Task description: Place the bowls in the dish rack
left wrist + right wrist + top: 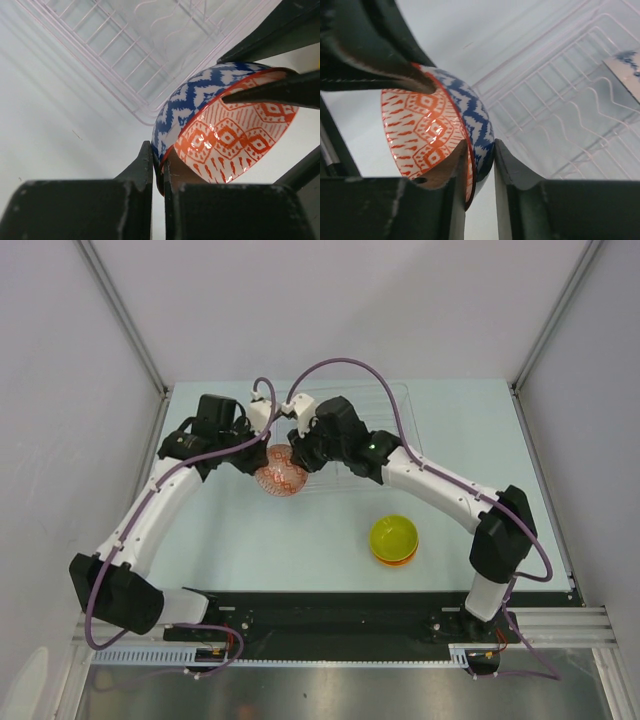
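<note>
Over the pale table [300, 530], both pincers clamp one patterned bowl [280, 472], arms half-hiding it.

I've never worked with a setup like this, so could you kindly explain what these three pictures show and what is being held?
The top picture looks down on a table with two white robot arms bolted at its near edge. Each arm ends in a two-fingered tool. The other two pictures come from small cameras on the wrists, so each sees its own dark fingers up close.

Both tools have met at one patterned bowl, orange inside and blue zigzag outside. The left tool pinches its rim, and the right tool pinches the rim a little further along. The bowl is tilted on edge.

Behind the bowl lies a clear rack with thin wire prongs. Part of another blue-patterned item shows in it.

Nearer the arms, a yellow-green bowl sits nested in an orange one.
</note>
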Controlling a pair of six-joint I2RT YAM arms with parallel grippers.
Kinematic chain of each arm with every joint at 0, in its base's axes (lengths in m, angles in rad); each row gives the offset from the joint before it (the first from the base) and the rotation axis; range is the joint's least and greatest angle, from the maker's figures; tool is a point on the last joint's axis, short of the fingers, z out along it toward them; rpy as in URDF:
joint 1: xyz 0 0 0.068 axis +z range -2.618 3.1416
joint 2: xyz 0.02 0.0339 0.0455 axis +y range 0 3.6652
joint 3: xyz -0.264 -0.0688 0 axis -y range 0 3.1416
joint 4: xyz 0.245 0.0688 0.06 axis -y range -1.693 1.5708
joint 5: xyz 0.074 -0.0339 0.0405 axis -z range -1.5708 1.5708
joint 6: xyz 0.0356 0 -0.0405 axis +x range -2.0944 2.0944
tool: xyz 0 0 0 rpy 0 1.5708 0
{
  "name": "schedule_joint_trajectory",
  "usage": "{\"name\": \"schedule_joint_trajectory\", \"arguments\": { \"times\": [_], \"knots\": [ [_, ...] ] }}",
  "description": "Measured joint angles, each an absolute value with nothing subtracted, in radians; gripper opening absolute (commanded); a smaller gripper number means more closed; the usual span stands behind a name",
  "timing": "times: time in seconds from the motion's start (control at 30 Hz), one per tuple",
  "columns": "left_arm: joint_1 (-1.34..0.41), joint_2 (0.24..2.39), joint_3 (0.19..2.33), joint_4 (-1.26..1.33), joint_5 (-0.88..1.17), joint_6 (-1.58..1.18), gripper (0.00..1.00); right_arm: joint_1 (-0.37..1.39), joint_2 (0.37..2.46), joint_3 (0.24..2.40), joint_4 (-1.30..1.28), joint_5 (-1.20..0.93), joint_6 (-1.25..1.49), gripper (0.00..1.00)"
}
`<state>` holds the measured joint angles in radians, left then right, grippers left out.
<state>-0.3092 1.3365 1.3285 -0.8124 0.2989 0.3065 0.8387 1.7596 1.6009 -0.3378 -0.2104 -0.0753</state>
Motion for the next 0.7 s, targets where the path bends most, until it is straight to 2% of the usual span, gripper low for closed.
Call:
{"name": "schedule_joint_trajectory", "arguments": {
  "times": [0.13, 0.17, 0.27, 0.37, 0.7],
  "knots": [
    [-0.318, 1.317, 1.313, -0.784, 0.29, 0.268, 0.25, 0.848, 1.765, 1.597, -0.323, -0.117, -0.079, 0.04],
    [-0.319, 1.314, 1.31, -0.781, 0.293, 0.26, 0.37, 0.85, 1.767, 1.595, -0.32, -0.1, -0.088, 0.01],
    [-0.321, 1.305, 1.304, -0.778, 0.311, 0.254, 0.38, 0.85, 1.775, 1.585, -0.322, -0.086, -0.111, 0.0],
    [-0.32, 1.3, 1.3, -0.772, 0.314, 0.263, 0.51, 0.854, 1.776, 1.584, -0.324, -0.087, -0.122, 0.0],
    [-0.316, 1.225, 1.285, -0.732, 0.317, 0.274, 0.68, 0.869, 1.776, 1.584, -0.326, -0.051, -0.167, 0.0]
  ]
}}
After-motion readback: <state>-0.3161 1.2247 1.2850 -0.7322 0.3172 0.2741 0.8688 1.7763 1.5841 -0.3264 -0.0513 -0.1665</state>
